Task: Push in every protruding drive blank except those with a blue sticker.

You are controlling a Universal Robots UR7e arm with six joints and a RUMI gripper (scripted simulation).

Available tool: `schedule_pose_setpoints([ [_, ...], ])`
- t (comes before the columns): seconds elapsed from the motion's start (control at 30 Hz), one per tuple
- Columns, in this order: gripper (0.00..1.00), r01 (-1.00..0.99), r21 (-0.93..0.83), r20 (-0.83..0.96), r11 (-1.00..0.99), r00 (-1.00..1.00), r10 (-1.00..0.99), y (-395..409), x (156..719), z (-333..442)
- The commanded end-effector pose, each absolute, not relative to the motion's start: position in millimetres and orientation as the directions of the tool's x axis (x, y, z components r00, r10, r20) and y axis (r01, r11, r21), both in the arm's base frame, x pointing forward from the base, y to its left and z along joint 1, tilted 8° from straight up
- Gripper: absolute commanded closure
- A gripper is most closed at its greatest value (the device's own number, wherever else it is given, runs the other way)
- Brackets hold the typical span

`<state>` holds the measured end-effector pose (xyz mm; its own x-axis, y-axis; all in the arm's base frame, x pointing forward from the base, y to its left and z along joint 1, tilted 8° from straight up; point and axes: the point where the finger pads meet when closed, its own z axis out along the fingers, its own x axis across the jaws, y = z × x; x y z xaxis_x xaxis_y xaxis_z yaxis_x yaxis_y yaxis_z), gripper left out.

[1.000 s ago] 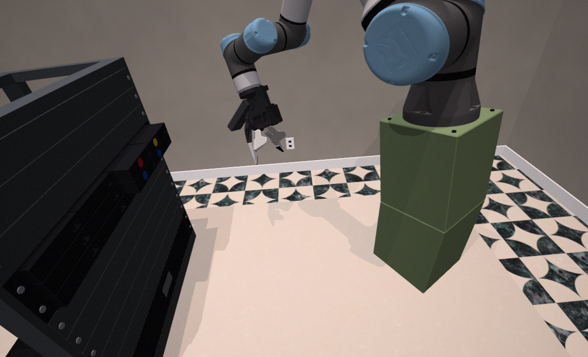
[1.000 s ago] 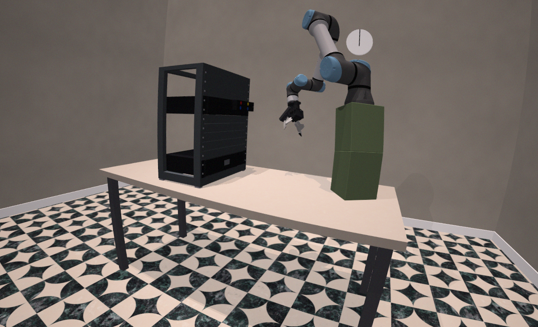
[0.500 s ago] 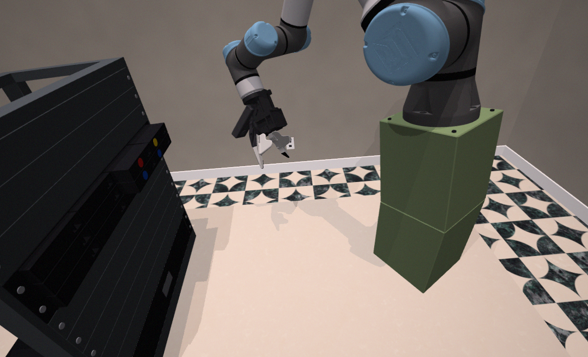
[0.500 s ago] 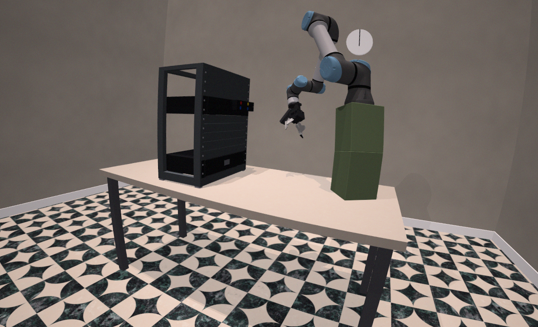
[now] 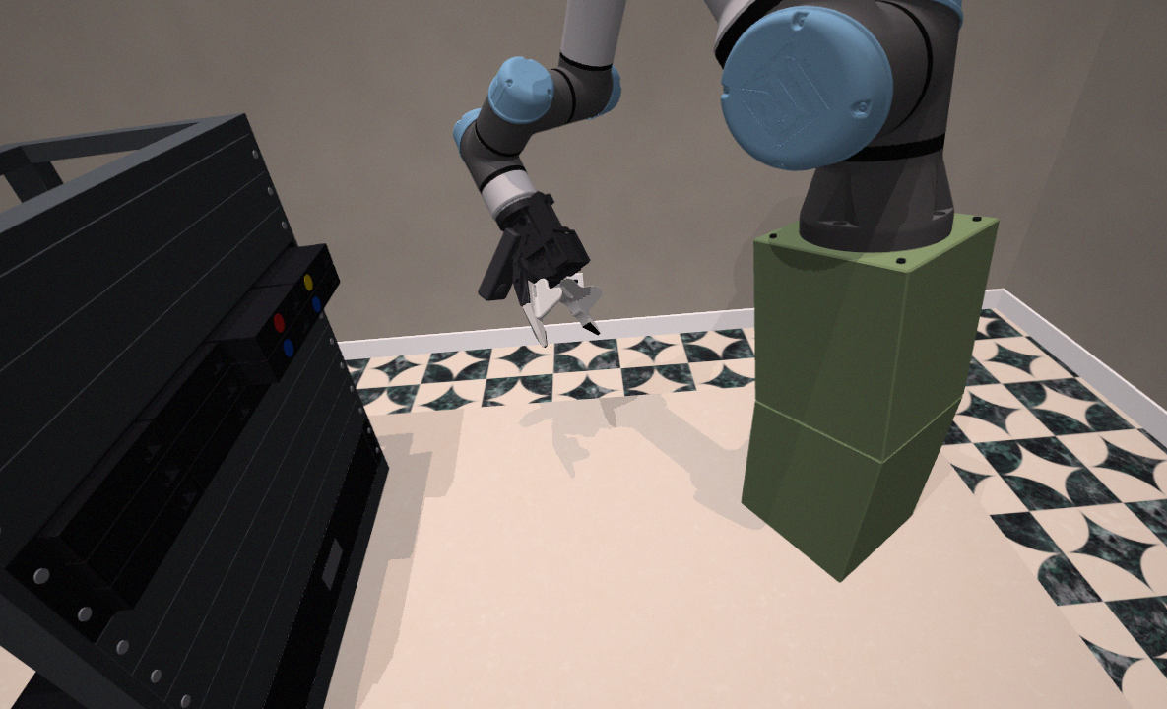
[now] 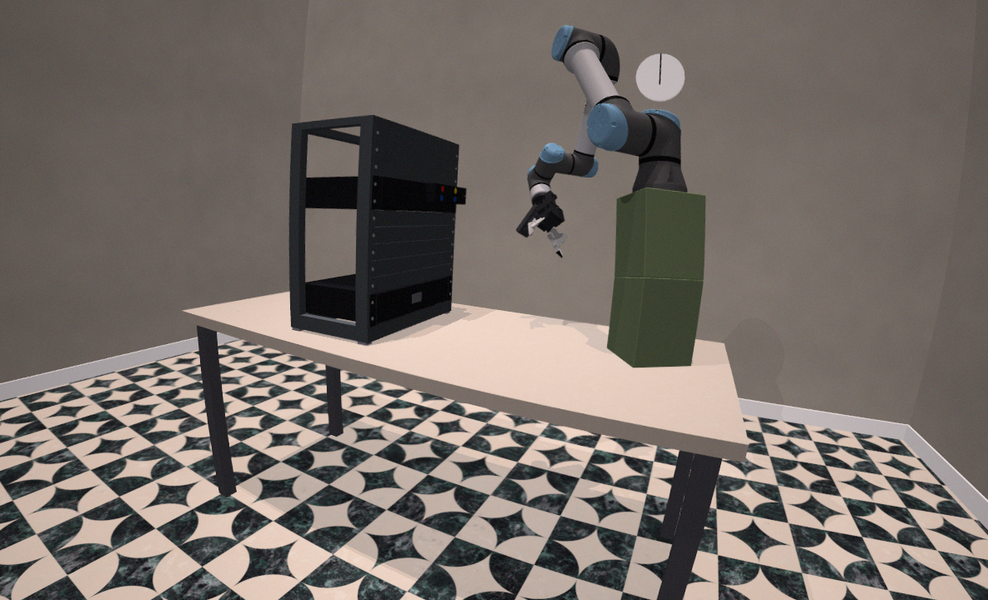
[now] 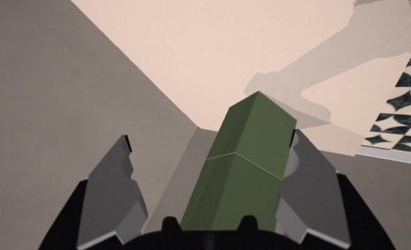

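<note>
The black rack (image 6: 373, 223) stands at the left end of the table and fills the left of the top view (image 5: 129, 422). Near its top, a row of drive blanks (image 5: 291, 303) sticks out of the front. They carry a yellow sticker (image 5: 307, 282), a red sticker (image 5: 279, 322) and two blue stickers (image 5: 315, 303) (image 5: 288, 347). My gripper (image 5: 565, 326) hangs open and empty in the air, to the right of the rack and well apart from it; it also shows in the exterior view (image 6: 557, 246). In the wrist view the open fingers frame the green pedestal.
The green pedestal (image 5: 860, 388) carrying my arm stands on the right of the table (image 6: 482, 350). Lower rack panels (image 6: 411, 257) sit flush. The table edge lies behind the gripper, with tiled floor (image 5: 569, 361) beyond.
</note>
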<state>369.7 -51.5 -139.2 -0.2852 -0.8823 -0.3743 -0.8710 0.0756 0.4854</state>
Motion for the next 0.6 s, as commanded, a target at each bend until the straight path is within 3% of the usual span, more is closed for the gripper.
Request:
schedule_pose_setpoints([
  [0.0, 0.00, -0.838, 0.545, -0.436, 0.015, -0.299, -0.849, -24, 344, -139],
  [0.57, 0.00, -0.703, 0.685, -0.607, -0.192, -0.406, -0.683, 60, 269, -107],
])
